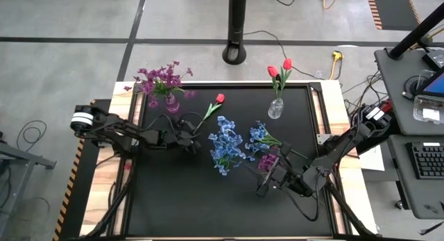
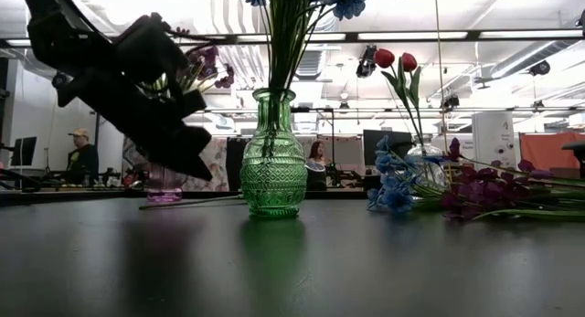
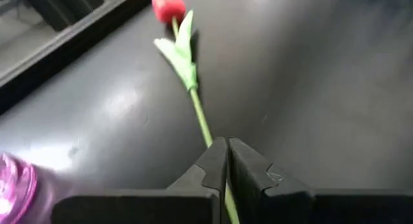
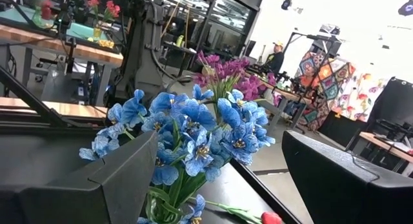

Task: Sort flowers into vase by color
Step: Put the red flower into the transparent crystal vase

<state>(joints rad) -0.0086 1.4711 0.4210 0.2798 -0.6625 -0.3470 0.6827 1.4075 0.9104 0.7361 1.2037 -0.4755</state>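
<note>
A red tulip (image 1: 220, 98) on a thin green stem lies slanted between the purple vase (image 1: 171, 102) and the green vase of blue flowers (image 1: 225, 145). My left gripper (image 1: 194, 137) is shut above its stem. My right gripper (image 1: 267, 177) is open, low near the table's right-near part, beside a loose purple flower (image 1: 267, 162) and a loose blue flower (image 1: 262, 133) lying on the table; it touches nothing. In the right wrist view the open gripper (image 4: 219, 185) faces the blue bouquet (image 4: 193, 137). A clear vase (image 1: 275, 109) holds two red tulips. My left gripper (image 3: 227, 156) holds its two closed fingers over the tulip's green stem (image 3: 205, 128), well below the leaf (image 3: 182, 53) and the bud (image 3: 168, 4). The stem runs beneath the fingers and out past them. Whether the bud end rests on the table, I cannot tell.
The green vase (image 2: 273, 162) stands near the table's middle, the purple vase (image 2: 164, 184) and clear vase (image 2: 425, 166) at the far edge. Loose blue (image 2: 393, 184) and purple (image 2: 484, 189) flowers lie right of the green vase. People sit beyond the table.
</note>
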